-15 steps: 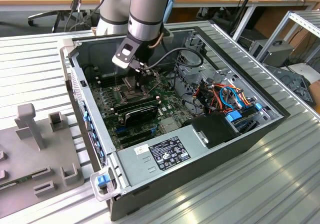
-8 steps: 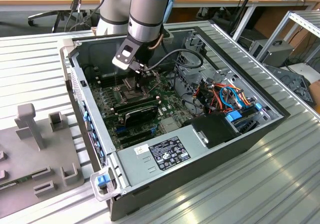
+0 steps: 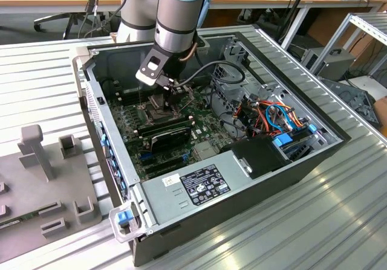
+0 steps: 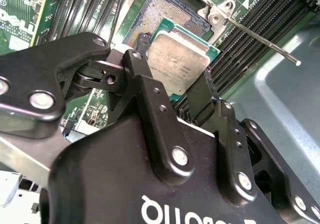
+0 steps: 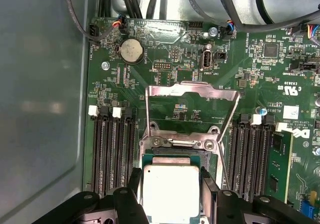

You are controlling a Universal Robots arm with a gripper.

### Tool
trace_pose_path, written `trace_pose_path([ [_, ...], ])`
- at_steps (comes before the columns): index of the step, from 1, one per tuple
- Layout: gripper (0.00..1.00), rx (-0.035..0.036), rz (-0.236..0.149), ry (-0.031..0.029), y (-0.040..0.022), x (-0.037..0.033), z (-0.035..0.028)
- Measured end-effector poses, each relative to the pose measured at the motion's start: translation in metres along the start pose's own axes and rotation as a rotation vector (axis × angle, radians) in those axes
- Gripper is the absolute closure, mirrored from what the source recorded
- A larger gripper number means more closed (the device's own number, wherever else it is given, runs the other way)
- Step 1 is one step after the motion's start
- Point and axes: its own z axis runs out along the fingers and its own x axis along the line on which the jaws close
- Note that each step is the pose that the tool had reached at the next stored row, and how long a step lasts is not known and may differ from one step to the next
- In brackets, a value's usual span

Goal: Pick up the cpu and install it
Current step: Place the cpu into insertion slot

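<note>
Pointing down over socket (image 4: 160,13), claw (image 4: 172,76) (clamping cpu (image 4: 177,58))

- The gripper (image 4: 172,76): black, smooth, satin finish, set with bright shiny metal screw heads (image 4: 180,156).
- The cpu (image 4: 177,58) clamped in the gripper: pale bare-metal face, matt, with a dull sheen.
- The socket frame (image 5: 190,91) just beyond the gripper: bare polished metal, bright and reflective.
- The motherboard (image 5: 260,73) beneath the gripper: green, glossy lacquered surface.
- The case wall (image 5: 40,83) beside the gripper: smooth grey sheet metal, softly reflective.
- The table (image 3: 290,221), well away from the gripper: ribbed bare metal, satin.
</note>
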Motion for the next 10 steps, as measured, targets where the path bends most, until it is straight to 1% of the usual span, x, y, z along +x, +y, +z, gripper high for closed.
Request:
trace_pose_path([
  [5,0.45,0.0002,0.0,-0.0006,0.0,-0.0006,0.0041],
  [10,0.45,0.0,0.0,-0.0004,-0.0002,-0.0021,0.0063],
])
